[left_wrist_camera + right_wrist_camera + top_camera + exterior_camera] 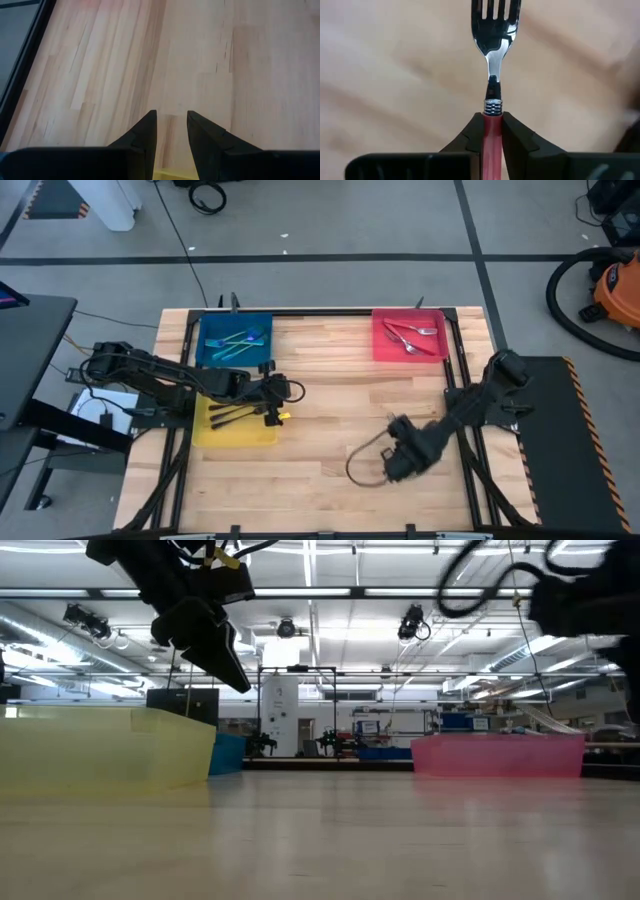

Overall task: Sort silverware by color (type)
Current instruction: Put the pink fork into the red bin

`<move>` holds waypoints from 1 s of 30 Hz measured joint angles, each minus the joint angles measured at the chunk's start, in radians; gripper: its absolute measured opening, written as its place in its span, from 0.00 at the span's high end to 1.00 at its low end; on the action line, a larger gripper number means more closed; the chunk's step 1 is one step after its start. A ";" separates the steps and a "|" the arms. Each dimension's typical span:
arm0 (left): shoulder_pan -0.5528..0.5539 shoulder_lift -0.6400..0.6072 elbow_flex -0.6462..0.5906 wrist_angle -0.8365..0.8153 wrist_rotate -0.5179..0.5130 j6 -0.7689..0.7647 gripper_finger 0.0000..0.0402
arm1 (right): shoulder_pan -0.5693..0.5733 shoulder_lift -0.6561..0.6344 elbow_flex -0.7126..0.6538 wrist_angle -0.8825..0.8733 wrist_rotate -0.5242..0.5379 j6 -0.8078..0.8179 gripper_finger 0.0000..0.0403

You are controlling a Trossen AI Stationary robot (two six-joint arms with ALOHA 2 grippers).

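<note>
High view: yellow tray (pixel 235 436), black-handled forks (pixel 232 415); blue tray (pixel 236 358), teal-handled forks (pixel 240 341); red tray (pixel 408 351), red-handled forks (pixel 410 336). Wooden plank table (pixel 330 420), grey floor around. Left gripper (pixel 275 391) at the yellow tray's edge, fingers narrowly parted, empty. Right gripper (pixel 493 131) clamps a red-handled fork (pixel 493 60), silver tines forward, above mid-table.

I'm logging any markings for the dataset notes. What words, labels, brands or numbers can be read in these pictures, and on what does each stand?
No text can be read in any view.
The red-handled fork held by the right gripper shows no mark or stamp.
The blue tray, red tray and yellow tray carry no labels.
The left gripper shows no lettering.
Signs in the room behind the table in the low view are too small and blurred to read.
</note>
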 joint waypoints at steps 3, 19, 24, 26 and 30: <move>0.000 0.000 0.000 -0.001 0.000 0.000 0.73 | -0.081 -0.062 0.000 -0.040 0.062 -0.102 0.88; 0.162 0.000 0.000 -0.001 0.000 0.045 0.73 | -0.676 -0.390 0.002 -0.137 0.322 -0.770 0.88; 0.275 0.000 0.000 0.027 0.000 0.085 0.73 | -0.910 -0.411 -0.005 -0.050 0.370 -1.049 0.88; 0.315 0.000 0.000 0.036 0.000 0.102 0.73 | -0.999 -0.412 -0.017 0.022 0.351 -1.164 0.88; 0.375 0.000 0.000 0.045 0.000 0.113 0.73 | -1.158 -0.392 -0.046 0.147 0.287 -1.371 0.88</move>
